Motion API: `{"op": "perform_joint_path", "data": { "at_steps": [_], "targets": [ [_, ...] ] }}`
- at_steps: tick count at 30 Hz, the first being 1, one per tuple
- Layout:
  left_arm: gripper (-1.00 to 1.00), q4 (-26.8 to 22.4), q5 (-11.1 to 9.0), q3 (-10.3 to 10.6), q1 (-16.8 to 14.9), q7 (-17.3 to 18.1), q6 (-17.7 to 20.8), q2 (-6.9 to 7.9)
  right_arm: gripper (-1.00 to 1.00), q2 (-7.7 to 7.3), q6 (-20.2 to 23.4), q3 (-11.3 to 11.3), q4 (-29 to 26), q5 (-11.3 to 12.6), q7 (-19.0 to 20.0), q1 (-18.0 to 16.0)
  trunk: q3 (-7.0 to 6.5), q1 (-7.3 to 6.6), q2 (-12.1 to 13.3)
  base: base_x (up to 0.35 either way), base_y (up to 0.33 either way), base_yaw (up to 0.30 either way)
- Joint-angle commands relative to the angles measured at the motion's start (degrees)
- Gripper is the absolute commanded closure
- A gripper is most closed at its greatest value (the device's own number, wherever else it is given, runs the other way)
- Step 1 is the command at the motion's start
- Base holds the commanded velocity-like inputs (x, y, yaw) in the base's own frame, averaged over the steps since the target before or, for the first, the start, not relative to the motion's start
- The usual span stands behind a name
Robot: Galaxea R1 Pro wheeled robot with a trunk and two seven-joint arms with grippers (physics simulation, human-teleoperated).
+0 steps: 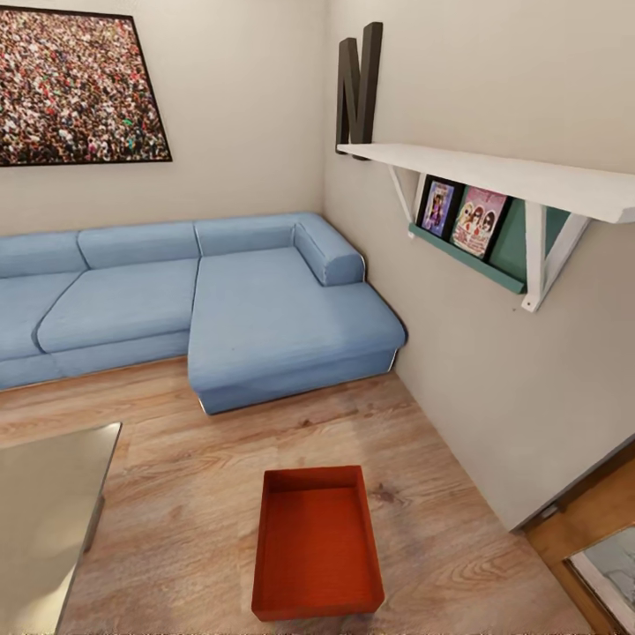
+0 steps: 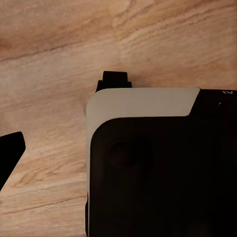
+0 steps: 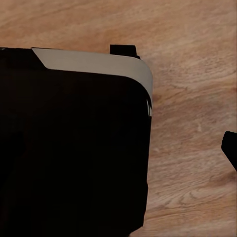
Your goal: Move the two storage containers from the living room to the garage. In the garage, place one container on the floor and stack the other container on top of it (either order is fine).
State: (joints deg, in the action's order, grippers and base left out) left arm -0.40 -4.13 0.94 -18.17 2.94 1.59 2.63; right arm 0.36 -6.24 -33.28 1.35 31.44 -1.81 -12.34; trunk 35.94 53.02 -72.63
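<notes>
One orange-red storage container (image 1: 317,542) lies on the light wood plank floor of the living room, low in the head view, open side up and with nothing in it. It sits just in front of me, slightly right of centre. The left wrist view looks down on the planks and my own dark base; one black fingertip (image 2: 11,154) of the left gripper (image 2: 118,158) stands far out at the picture's edge. In the right wrist view the right gripper (image 3: 118,148) shows one fingertip (image 3: 230,148) the same way. Nothing is held by either.
A blue corner sofa (image 1: 265,317) stands beyond the container against the back wall. A glass-topped table (image 1: 44,511) is at the left. The right wall carries a white shelf (image 1: 503,181) with pictures, and a doorway edge (image 1: 600,538) lies at the lower right.
</notes>
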Motion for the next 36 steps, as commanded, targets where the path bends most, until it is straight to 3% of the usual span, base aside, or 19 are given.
{"op": "perform_joint_path", "data": {
  "at_steps": [1, 36],
  "targets": [
    [-1.00, 0.0, -0.4, 0.1, 0.0, 0.2, 0.2, 0.04, -1.00, 0.02, -0.3, -0.5, 0.1, 0.5, -0.1, 0.0, 0.14, 0.00, 0.0, 0.000, 0.000, 0.000],
    [-1.00, 0.0, -0.4, 0.1, 0.0, 0.3, 0.2, 0.09, -1.00, -0.10, -0.3, -0.5, 0.1, 0.6, 0.0, -0.1, 3.41, 0.00, 0.0, 0.000, 0.000, 0.000]
  ]
}}
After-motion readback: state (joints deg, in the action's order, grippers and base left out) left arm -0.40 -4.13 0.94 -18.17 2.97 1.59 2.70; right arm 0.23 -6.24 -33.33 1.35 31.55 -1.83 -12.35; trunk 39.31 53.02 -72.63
